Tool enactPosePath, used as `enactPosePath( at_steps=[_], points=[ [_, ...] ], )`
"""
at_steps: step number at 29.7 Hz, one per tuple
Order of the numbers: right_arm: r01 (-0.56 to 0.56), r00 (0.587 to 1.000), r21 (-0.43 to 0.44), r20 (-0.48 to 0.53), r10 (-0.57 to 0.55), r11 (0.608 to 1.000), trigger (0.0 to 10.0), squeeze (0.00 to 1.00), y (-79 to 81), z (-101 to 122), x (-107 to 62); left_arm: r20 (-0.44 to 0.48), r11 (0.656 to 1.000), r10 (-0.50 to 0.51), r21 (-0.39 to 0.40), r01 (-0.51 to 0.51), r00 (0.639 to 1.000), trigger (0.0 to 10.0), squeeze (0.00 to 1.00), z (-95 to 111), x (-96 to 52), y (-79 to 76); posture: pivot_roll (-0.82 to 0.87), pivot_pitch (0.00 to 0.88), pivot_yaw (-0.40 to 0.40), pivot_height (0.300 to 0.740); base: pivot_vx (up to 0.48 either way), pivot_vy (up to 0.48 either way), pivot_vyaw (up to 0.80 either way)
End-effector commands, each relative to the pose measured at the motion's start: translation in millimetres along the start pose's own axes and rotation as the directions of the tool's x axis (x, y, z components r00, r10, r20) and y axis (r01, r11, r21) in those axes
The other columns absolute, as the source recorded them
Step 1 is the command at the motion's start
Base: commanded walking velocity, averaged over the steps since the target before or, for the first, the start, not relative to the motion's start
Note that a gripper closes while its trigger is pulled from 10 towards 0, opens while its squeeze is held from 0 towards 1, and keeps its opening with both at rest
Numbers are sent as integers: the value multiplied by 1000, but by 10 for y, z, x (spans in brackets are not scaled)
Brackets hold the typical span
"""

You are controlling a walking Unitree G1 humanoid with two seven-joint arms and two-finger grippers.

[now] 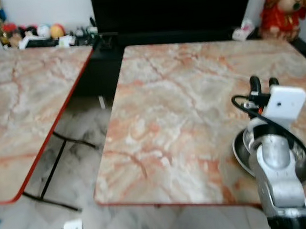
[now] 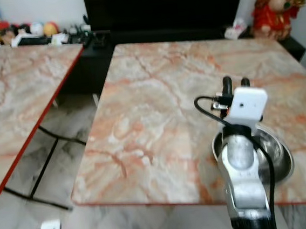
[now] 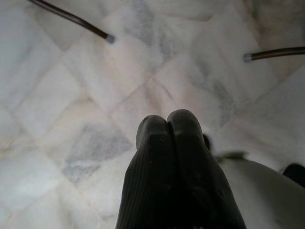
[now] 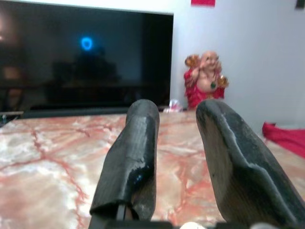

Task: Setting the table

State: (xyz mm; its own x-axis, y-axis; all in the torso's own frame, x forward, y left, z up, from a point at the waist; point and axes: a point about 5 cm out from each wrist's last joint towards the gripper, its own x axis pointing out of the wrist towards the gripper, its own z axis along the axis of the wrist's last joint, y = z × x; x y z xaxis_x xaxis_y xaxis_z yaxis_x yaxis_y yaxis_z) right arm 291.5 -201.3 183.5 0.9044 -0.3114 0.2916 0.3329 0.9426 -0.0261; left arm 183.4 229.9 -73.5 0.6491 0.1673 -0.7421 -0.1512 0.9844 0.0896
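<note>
Right hand [image 2: 234, 82] open above bowl [image 2: 274, 159], table [image 2: 159, 119].

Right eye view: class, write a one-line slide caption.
Right gripper, fingers open, above a marble table, with a steel bowl beneath its wrist.

Silver right arm [image 2: 243, 181] with black cable, white wrist camera [image 2: 247, 105], ribbed black fingers [image 4: 131, 162].

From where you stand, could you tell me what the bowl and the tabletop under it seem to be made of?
The bowl looks like metal, probably stainless steel: silvery grey with a dull sheen on its rim. The tabletop shows a glossy pink-orange marble pattern with veins; whether stone or printed laminate is unclear, though its thin red edge suggests laminate. The right pincer hovers open above it.
</note>
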Motion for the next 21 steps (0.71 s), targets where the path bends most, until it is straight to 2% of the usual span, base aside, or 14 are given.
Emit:
enactPosePath(
  at_steps=[1, 10, 20, 21],
  points=[
    [-20, 1000, 20, -13, 21, 1000, 10000, 0, 77, -24, -19, 6, 1000, 10, 9, -10, 1000, 10000, 0, 19, 0, 52, 57, 33, -25, 740, 0, 319, 0],
    [-31, 999, 24, -25, 32, 999, 10000, 0, 61, -61, -28, 7, 1000, 2, 6, -2, 1000, 10000, 0, 27, 5, 19, 53, 36, -24, 740, 0, 295, 0],
    [-86, 996, 26, -20, 86, 996, 10000, 0, 155, -61, -39, 9, 1000, 4, -3, -4, 1000, 10000, 0, 31, 6, 15, 69, 60, -30, 740, 0, 302, 0],
    [-95, 995, 25, -15, 95, 995, 10000, 0, 163, -54, -43, 9, 1000, 5, -4, -5, 1000, 10000, 0, 28, 5, 20, 70, 60, -29, 740, 0, 300, 800]
  ],
)
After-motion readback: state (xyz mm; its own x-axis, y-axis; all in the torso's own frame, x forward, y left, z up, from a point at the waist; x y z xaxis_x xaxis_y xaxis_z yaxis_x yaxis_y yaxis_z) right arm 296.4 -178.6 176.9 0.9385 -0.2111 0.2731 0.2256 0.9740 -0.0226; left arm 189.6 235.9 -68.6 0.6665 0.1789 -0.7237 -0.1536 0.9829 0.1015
